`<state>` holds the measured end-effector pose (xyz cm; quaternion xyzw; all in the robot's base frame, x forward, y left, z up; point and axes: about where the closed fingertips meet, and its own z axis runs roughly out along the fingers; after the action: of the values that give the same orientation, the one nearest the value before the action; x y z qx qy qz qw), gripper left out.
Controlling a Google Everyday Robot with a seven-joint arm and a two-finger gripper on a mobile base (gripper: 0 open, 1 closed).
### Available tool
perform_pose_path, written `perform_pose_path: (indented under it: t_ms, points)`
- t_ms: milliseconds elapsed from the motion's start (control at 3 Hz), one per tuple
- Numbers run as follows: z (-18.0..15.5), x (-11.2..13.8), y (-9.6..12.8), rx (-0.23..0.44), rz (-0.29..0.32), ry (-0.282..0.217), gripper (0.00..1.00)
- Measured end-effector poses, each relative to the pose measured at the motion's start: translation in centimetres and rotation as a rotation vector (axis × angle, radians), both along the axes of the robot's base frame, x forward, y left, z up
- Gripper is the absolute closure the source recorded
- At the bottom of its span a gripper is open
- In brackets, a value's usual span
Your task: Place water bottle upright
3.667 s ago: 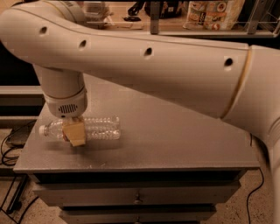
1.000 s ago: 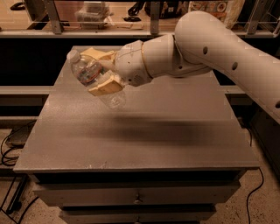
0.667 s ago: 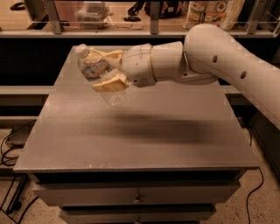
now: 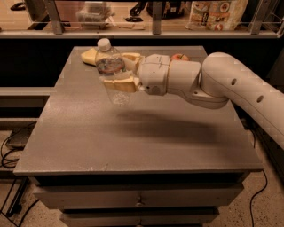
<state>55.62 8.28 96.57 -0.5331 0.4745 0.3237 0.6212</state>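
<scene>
The water bottle [image 4: 112,73] is a small clear ribbed bottle with a white cap and a coloured label band near its neck. It is nearly upright, cap up, held above the far left part of the grey table [image 4: 137,133]. My gripper [image 4: 116,71] reaches in from the right and is shut on the bottle's middle with its tan fingers [image 4: 120,84]. The bottle's base hangs clear of the tabletop.
A yellowish object [image 4: 88,55] lies at the table's far left edge behind the bottle. A red round object [image 4: 179,56] peeks out behind my wrist. A shelf with packaged goods [image 4: 213,13] runs along the back. Drawers sit under the tabletop.
The bottle, once lying flat on the table, has been lifted and turned from a tilt to nearly upright. The arm has swung higher and to the right.
</scene>
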Motion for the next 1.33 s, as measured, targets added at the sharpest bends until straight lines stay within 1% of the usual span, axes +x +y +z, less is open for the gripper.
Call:
perform_pose_path:
  t_ms: [333, 667, 1000, 1333]
  points:
    - [-0.3, 0.2, -0.4, 0.028, -0.018, 0.020, 0.81]
    - [-0.9, 0.4, -0.6, 0.034, -0.027, 0.062, 0.59]
    - [-1.9, 0.4, -0.6, 0.031, -0.026, 0.120, 0.35]
    - [-4.1, 0.1, 0.0, 0.054, -0.021, 0.185, 0.04]
